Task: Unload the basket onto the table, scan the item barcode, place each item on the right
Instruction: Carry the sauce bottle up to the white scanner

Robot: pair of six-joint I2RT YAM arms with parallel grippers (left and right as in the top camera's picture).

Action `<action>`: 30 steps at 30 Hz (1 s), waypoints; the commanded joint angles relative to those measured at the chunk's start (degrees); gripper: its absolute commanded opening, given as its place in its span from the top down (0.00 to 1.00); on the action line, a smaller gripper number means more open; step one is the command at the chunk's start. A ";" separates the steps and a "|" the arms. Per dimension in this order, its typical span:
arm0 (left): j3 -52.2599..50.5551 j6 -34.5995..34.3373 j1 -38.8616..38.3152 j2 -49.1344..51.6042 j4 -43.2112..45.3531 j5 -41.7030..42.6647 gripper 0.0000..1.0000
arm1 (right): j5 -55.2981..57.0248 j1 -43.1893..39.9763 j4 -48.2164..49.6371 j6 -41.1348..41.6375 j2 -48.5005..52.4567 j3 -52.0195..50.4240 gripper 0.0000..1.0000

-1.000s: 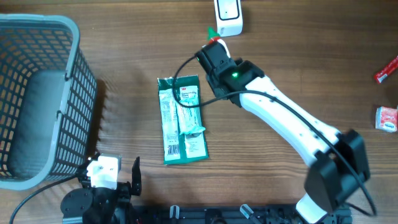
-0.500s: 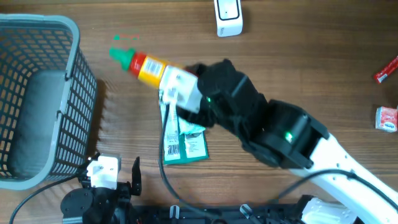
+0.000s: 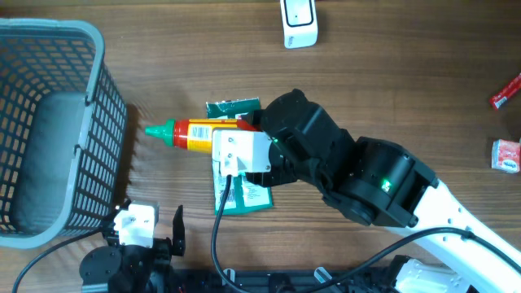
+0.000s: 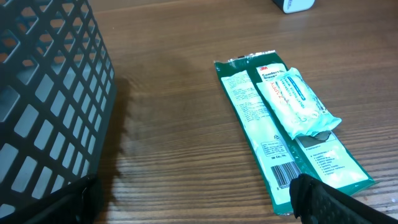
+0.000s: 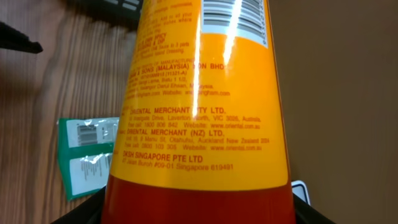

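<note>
A sauce bottle [image 3: 186, 134] with a green cap, yellow label and red contents hangs level above the table, cap toward the basket. My right gripper [image 3: 234, 140] is shut on its lower body, with the fingers mostly hidden under the wrist camera. In the right wrist view the bottle [image 5: 199, 106] fills the frame, and a barcode [image 5: 233, 12] shows at its top edge. The white scanner [image 3: 298, 22] stands at the far edge. My left gripper [image 4: 199, 208] rests open and empty near the front left.
A grey mesh basket [image 3: 49, 122] stands at the left. A green packet [image 3: 238, 194] lies flat under the right arm, its barcode facing up [image 4: 285, 173]. A red item [image 3: 505, 91] and a small red-and-white box [image 3: 505, 155] lie at the right edge.
The right arm has carried the bottle from beside the scanner to the left, over the green packet, and turned it level with the cap pointing left. The left arm stayed still.
</note>
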 commanded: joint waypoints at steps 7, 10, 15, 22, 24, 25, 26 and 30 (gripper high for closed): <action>0.07 0.68 -0.26 -0.42 0.13 0.70 0.00 | -25.55 -11.82 1.11 13.75 1.68 0.92 0.78; 0.07 0.68 -0.26 -0.42 0.13 0.72 0.00 | -39.12 -19.39 1.77 16.72 5.44 0.92 0.80; 0.07 0.68 -0.26 -0.42 0.13 0.70 0.00 | -57.09 -30.08 5.16 25.00 14.60 0.92 0.81; 0.07 0.68 -0.26 -0.42 0.11 0.70 0.00 | -84.52 -41.09 20.70 44.72 30.53 0.92 0.81; 0.07 0.68 -0.26 -0.42 0.13 0.70 0.00 | -87.30 -42.97 29.64 56.61 35.23 0.92 0.81; 0.07 0.68 -0.26 -0.42 0.13 0.70 0.00 | -87.62 -43.63 33.68 62.18 37.18 0.92 0.82; 0.07 0.68 -0.26 -0.42 0.11 0.70 0.00 | -87.58 -44.63 40.50 71.08 40.09 0.92 0.83; 0.07 0.68 -0.26 -0.42 0.13 0.70 0.00 | -85.68 -47.56 59.10 85.79 46.51 0.92 0.80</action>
